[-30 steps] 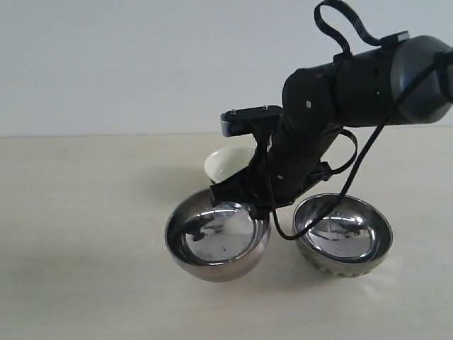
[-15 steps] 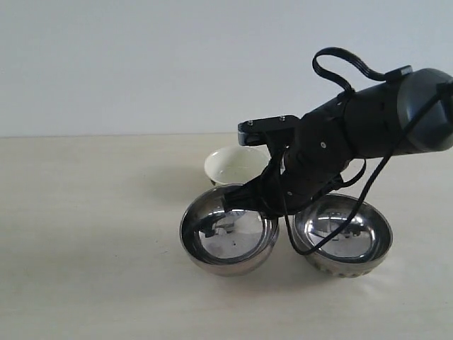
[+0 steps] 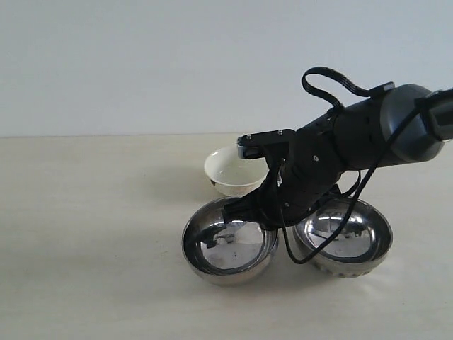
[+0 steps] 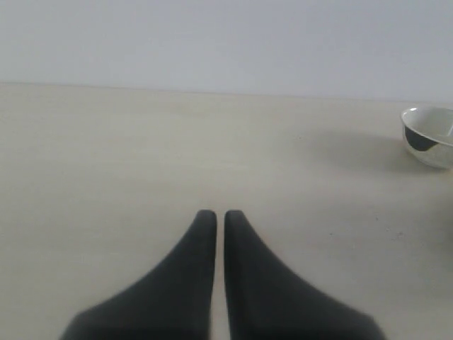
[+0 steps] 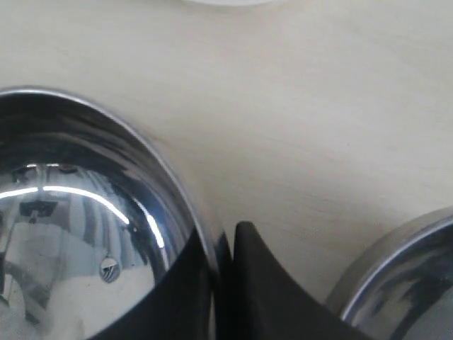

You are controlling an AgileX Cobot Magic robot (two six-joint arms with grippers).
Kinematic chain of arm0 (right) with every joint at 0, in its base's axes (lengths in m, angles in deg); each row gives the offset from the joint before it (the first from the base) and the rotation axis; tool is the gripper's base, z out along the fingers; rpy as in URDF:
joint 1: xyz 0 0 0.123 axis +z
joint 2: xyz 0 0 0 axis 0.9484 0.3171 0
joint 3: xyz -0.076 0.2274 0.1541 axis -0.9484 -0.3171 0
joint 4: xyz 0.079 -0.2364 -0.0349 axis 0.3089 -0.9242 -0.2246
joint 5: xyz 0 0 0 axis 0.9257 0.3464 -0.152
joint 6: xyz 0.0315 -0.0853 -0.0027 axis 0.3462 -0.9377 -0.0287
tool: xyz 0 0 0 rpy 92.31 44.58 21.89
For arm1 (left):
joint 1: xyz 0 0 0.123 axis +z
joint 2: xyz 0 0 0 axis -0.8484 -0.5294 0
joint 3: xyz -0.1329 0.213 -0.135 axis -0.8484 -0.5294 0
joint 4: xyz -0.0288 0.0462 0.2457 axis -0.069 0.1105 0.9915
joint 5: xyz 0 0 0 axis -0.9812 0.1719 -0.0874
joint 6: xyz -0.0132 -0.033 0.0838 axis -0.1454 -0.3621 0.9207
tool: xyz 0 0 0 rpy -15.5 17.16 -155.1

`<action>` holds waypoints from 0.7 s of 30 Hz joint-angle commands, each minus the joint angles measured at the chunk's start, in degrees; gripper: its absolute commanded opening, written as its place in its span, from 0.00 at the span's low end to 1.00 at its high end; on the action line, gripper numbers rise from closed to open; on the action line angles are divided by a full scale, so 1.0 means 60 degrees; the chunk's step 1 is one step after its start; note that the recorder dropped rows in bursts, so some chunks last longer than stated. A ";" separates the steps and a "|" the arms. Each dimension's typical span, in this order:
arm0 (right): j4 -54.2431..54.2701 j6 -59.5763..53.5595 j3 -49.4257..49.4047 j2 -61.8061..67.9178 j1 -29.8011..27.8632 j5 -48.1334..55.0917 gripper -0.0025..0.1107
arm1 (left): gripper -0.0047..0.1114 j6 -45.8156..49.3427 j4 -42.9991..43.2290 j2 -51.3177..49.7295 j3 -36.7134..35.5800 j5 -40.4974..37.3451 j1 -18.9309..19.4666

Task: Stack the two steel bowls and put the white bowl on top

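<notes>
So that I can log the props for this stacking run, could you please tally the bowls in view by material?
Round shiny steel bowls: 2, the smooth steel bowl and the fluted steel bowl
Small cream-white ceramic bowl: 1
Total: 3 bowls

1. In the exterior view my right arm (image 3: 333, 152) covers the far-left rim of the fluted steel bowl (image 3: 350, 244) and the right edge of the white bowl (image 3: 228, 170).
2. My right wrist view crops both steel bowls, including the smooth steel bowl (image 5: 78, 212), and shows only a sliver of the white bowl.
3. My left gripper (image 4: 214, 216) is blurred and cut off at its base, and the white bowl is cropped in that view too.
</notes>
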 commanded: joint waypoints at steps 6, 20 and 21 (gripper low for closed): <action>-0.0069 -0.0021 0.0006 -0.0038 -0.0042 -0.0037 0.02 | 0.07 -0.0045 0.0000 0.0029 -0.0029 0.0069 -0.0048; -0.0069 -0.0100 0.0006 -0.0070 -0.0042 0.0008 0.52 | 0.07 -0.0045 0.0000 0.0029 -0.0029 0.0069 -0.0048; -0.0069 -0.0100 0.0006 -0.0070 -0.0042 -0.0035 0.55 | 0.07 -0.0045 0.0000 0.0029 -0.0029 0.0069 -0.0048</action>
